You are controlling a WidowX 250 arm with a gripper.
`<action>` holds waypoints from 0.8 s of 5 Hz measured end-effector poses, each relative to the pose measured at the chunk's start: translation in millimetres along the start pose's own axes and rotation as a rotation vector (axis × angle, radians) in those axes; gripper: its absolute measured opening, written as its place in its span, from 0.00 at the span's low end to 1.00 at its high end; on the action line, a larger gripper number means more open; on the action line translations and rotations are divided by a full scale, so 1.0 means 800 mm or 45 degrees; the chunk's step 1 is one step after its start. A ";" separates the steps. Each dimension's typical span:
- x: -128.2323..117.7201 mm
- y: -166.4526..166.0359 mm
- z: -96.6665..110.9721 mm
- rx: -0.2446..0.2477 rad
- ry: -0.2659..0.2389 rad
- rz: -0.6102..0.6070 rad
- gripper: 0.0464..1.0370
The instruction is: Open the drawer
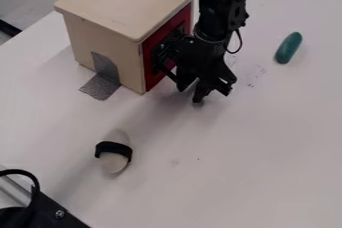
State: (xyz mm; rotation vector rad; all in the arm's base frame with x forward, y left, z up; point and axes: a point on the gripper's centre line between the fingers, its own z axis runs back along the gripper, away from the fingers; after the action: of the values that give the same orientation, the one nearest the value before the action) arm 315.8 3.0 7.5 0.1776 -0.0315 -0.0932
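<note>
Black bracket [57, 211] nearest, bottom-left corner, smooth, one round screw head, looped black cable [33, 184] above it; both cut off by the edge. Pale egg-shaped thing [114, 163] just beyond, matte, black band [113, 148] round its middle. Box [123, 2]: light wood look, flat lid with rounded corners, overhanging the walls. Grey strip [101, 86], mottled, bent from box wall onto bench [254, 172]. Bench is matte white, faint dark specks right of arm. Green thing [288, 48], smooth elongated oval, well right of the arm.

Drawer [152, 67] is at the box's red right-hand face, partly behind the arm; dark parts there blend with the arm, can't separate them. Gripper [200, 86] hangs low over bench beside the red face. Black on black, can't tell how far open or whether it has hold of anything. Dark clutter at top right cut off.
</note>
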 end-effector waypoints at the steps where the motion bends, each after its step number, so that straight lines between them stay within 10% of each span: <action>1: 0.000 -0.005 0.001 0.001 -0.001 -0.009 0.12; 4: 0.008 -0.082 0.024 -0.232 -0.004 -0.047 0.09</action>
State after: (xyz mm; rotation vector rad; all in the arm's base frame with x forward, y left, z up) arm 315.8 -65.0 14.5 -0.0043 -0.0227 -0.1325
